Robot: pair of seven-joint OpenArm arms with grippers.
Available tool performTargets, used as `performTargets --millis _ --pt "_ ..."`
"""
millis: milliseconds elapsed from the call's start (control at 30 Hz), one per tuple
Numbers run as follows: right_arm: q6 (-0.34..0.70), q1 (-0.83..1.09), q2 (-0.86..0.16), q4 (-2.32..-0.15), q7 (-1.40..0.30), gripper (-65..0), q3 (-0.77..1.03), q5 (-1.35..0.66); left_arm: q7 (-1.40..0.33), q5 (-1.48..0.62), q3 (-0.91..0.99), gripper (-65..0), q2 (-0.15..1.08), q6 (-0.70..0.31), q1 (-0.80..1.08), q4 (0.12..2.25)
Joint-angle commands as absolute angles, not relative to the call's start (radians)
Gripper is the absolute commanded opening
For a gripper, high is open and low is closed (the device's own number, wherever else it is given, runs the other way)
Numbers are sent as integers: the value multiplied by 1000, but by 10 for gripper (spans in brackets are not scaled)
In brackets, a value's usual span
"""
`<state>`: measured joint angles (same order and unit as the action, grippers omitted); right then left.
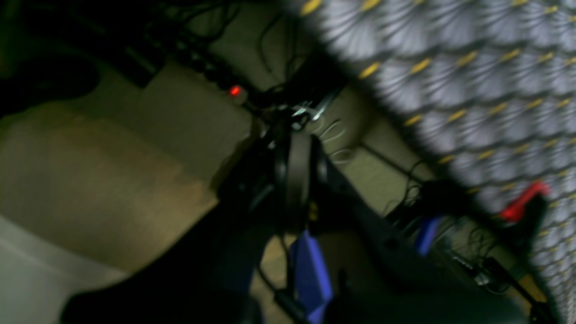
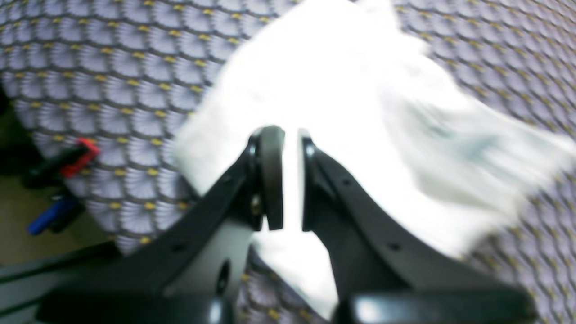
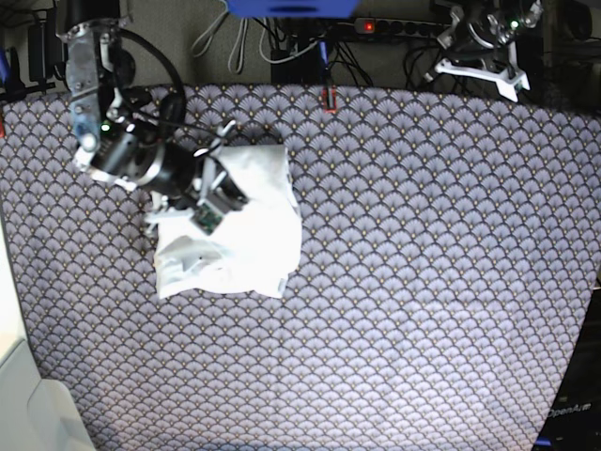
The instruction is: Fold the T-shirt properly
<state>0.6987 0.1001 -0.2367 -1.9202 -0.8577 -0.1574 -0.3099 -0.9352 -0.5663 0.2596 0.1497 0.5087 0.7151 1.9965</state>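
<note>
1. Your base view shows the T-shirt (image 3: pixel 239 235) bunched on the patterned tablecloth (image 3: pixel 423 282), under the right gripper (image 3: pixel 225 193).
2. The right wrist view alone shows its jaws slightly apart over the cloth.
3. The left gripper (image 1: pixel 299 180) hangs off-table above cables (image 1: pixel 333 135); its jaws are shut.

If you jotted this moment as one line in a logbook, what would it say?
T-shirt: bunched in a compact pile on patterned tablecloth | right hand: over shirt, slightly open, nothing gripped | left hand: off the table edge, shut
</note>
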Motion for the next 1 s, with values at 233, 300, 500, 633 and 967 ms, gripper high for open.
performTargets --millis 233,300,500,633,967 --pt "698 91 -180 -1768 -826 -605 -186 -318 -932 -567 262 -649 156 507 800 2015" --pt "698 93 -179 -1710 -785 -605 -186 -318 -932 -561 262 -649 156 507 814 2011" --pt "698 114 -219 -1690 -746 -606 -185 -320 -932 -521 254 -649 168 507 845 1998" --pt "698 194 -271 -1897 -751 -606 -179 -318 -929 -444 186 -649 173 507 837 1940" --pt "698 478 -378 -2005 -696 -609 61 -318 -636 -321 -35 -649 168 507 746 1552"
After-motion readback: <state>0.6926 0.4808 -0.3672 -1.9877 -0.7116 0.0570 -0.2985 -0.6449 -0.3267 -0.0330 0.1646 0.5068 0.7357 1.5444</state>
